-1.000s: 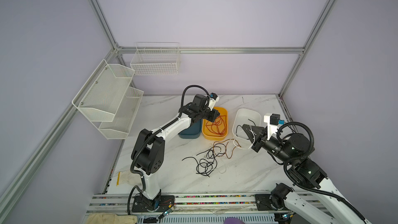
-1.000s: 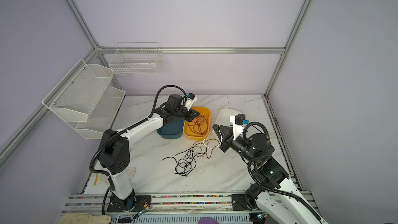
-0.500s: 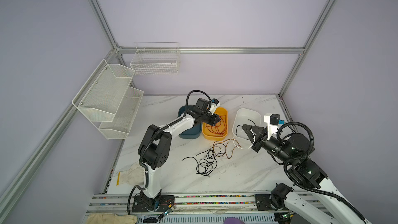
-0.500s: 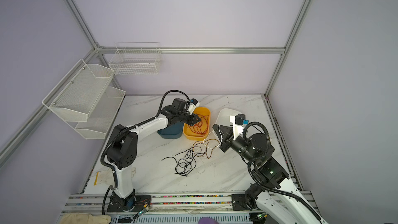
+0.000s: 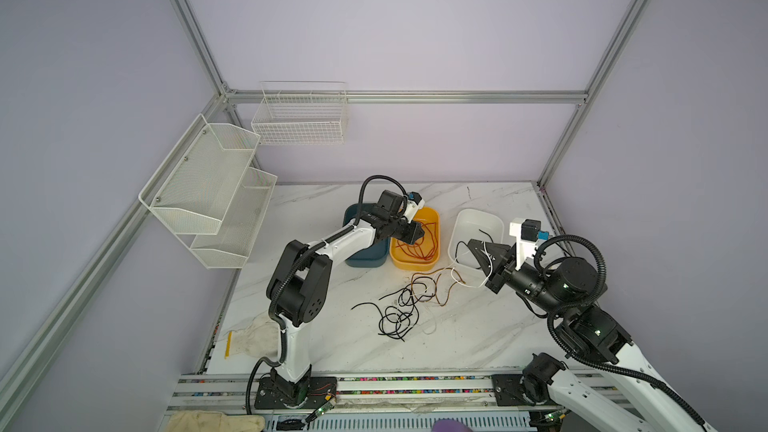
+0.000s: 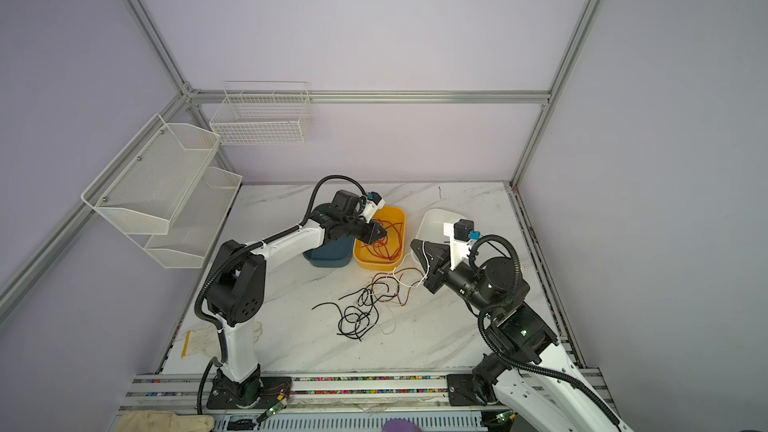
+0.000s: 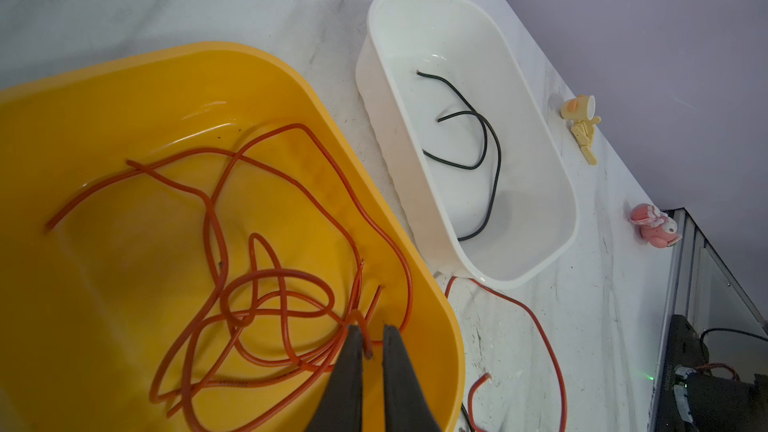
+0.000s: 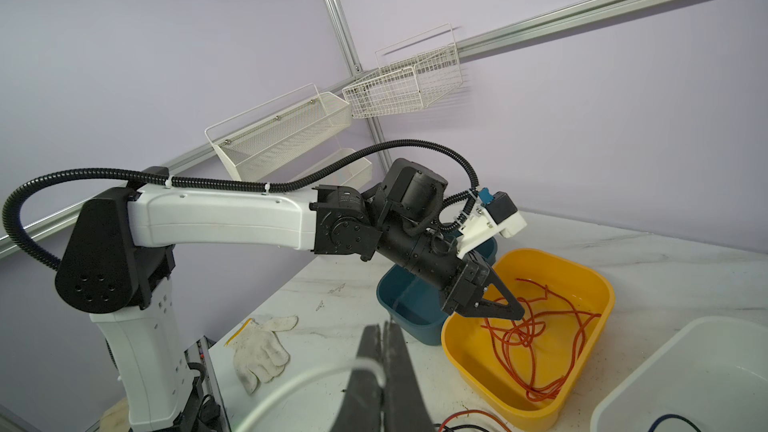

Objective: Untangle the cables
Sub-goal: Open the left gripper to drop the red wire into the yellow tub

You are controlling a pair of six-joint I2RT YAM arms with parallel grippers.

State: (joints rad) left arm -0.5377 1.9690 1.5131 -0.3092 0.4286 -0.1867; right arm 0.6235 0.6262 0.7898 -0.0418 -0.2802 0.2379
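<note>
Your left pincer (image 7: pixel 369 332): barely parted, thin red-orange wire (image 7: pixel 291 272) between | your right pincer (image 8: pixel 381 328): clamped on thin white wire (image 8: pixel 307 376)

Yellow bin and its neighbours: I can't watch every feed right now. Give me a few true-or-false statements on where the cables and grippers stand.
1. The yellow bin holds red-orange cables. True.
2. The white bin is empty. False: the white bin holds a black cable.
3. The right gripper is shut on a white cable. True.
4. The left gripper reaches into the white bin. False: it reaches into the yellow bin.
5. Every cable is in a bin. False: a tangle of black, red-orange and white cables lies on the table.
</note>
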